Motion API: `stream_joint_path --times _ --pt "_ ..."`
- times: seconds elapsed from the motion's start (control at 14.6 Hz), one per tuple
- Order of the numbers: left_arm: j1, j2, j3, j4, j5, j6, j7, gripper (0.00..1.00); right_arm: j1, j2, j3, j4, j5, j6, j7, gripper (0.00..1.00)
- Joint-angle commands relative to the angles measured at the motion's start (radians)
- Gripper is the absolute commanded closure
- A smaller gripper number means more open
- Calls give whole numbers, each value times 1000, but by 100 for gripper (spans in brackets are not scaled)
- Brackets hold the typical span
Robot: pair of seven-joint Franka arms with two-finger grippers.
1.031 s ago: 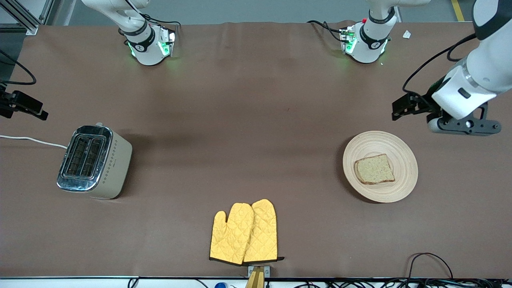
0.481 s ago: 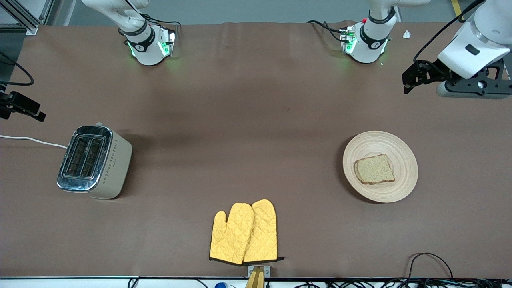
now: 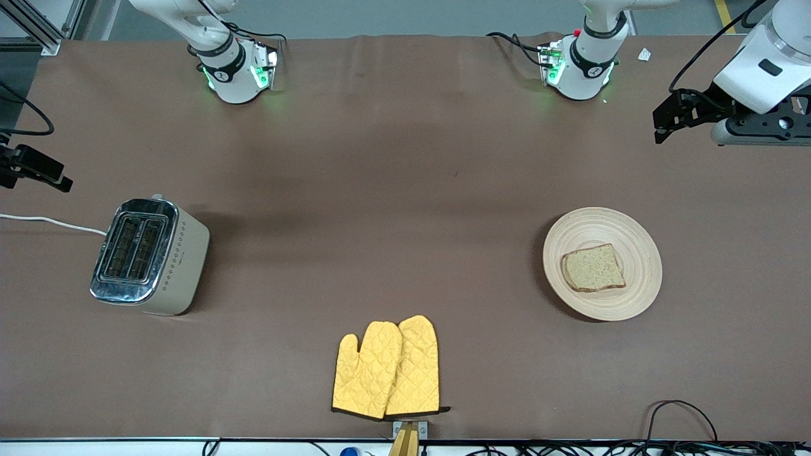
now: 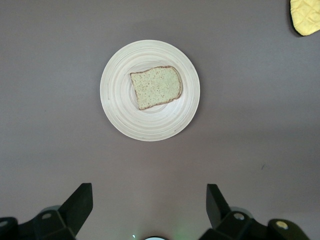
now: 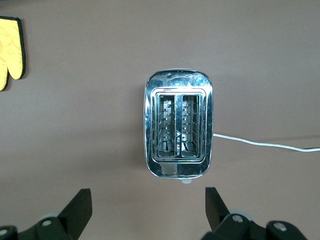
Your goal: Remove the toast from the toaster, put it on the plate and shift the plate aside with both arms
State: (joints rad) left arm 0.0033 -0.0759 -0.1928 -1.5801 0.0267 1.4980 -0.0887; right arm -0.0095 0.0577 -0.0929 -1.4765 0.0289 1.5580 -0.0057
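toast (image 3: pixel 593 268) lies flat on the plate (image 3: pixel 640 240), lower right of centre in the front frame, slightly off the plate's middle. in the left wrist view the toast (image 4: pixel 156 87) sits on the plate (image 4: pixel 120 110) in the upper middle of the frame, nothing touching either.

left hand (image 3: pixel 665 120) is up in the air at the upper right edge of the front frame, over bare tabletop (image 3: pixel 405 190), well apart from the plate. left wrist view shows its fingers (image 4: pixel 80 202) spread wide at the bottom of the frame, holding nothing.

right hand (image 3: pixel 38 171) is at the left edge of the front frame, above the toaster (image 3: pixel 149 256) in the picture, only partly in frame. right wrist view shows its fingers (image 5: pixel 80 205) wide apart and empty, with the toaster (image 5: pixel 179 130) at frame centre, both slots empty, white cord (image 5: pixel 265 144) trailing off to the frame's right.

yellow oven mitts (image 3: pixel 386 367) lie at lower centre of the front frame, near the tabletop edge, well apart from plate and toaster.
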Motion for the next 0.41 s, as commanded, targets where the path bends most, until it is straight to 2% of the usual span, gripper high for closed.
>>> stream_joint_path --times 0.0,0.34 --pt "14 -12 6 -5 -10 22 50 0 -6 -18 4 -16 -7 -1 12 0" --pt "7 4 10 25 -22 -1 47 0 -7 -18 4 -16 -7 -3 12 0"
